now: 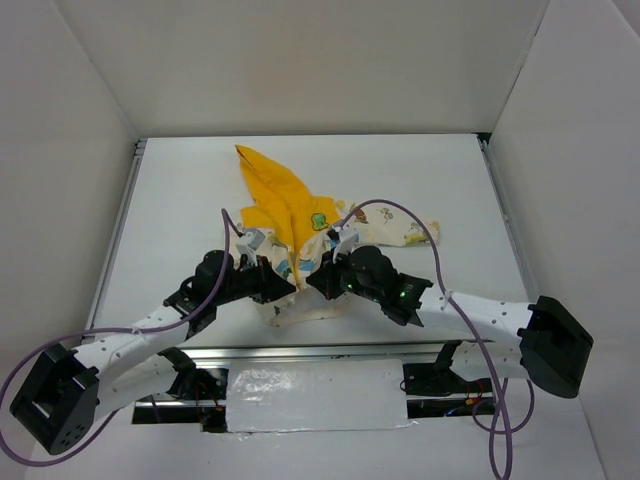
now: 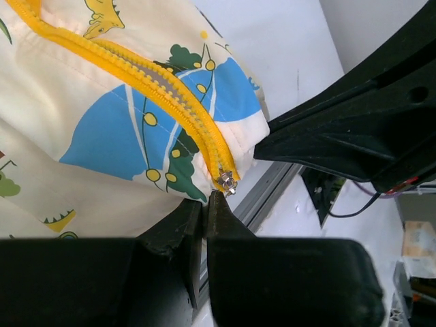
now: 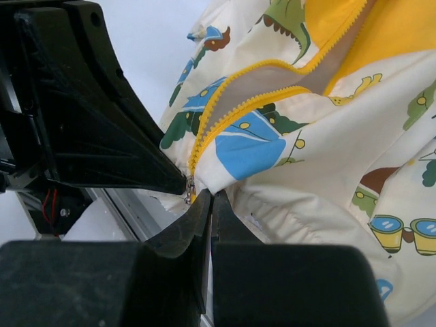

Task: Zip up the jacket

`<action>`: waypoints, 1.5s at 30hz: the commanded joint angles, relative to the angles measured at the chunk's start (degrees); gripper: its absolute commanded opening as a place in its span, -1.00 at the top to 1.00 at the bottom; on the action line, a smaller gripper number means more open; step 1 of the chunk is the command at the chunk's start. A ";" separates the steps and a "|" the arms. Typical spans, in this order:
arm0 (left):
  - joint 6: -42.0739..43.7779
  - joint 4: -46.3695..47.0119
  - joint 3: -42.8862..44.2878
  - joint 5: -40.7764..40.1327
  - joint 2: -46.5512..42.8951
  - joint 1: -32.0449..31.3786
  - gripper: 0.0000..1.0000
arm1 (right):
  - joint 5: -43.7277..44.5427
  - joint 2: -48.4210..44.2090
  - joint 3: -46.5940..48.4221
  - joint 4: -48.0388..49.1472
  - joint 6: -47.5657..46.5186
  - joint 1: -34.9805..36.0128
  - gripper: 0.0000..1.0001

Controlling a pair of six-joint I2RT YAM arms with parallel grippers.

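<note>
Down front, the black left gripper (image 2: 206, 201) comes in from 8 o'clock, pinched tight on the hem of the small cream cartoon-print fabric jacket (image 1: 395, 228). Black right gripper (image 3: 211, 199) comes in from 4 o'clock, fingers together right by the little silver zipper slider (image 2: 227, 182); can't tell if it's holding anything. Jacket's mid white table (image 1: 170, 200), yellow pointed hood (image 1: 265, 175) toward 11.

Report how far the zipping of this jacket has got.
Done: the two sides look joined at the hem, with the slider seated at the bottom of the yellow zipper. In hand: the left pincer pinches the hem of the jacket under the slider, and the right pincer is shut beside it. Left: nearly the whole pull, since the teeth gape open above.
</note>
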 commanded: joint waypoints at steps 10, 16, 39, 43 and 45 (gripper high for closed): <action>2.29 2.17 0.12 5.48 3.95 -0.23 1.00 | -2.95 4.50 4.74 -1.66 3.15 -0.89 0.61; 1.06 4.81 -0.49 6.98 4.57 -0.23 1.00 | -5.94 -1.38 3.95 -3.14 5.87 -0.80 -0.06; 0.53 7.18 -0.14 7.77 7.73 -0.23 1.00 | -11.66 -4.30 -13.80 15.30 19.85 2.19 -0.39; 0.35 7.36 -0.14 7.77 7.56 -0.23 1.00 | -10.78 -0.26 -13.54 17.94 18.98 2.19 -0.38; 0.35 7.53 -0.06 7.86 7.47 -0.23 1.00 | -10.51 2.29 -13.45 19.52 18.54 2.19 -0.35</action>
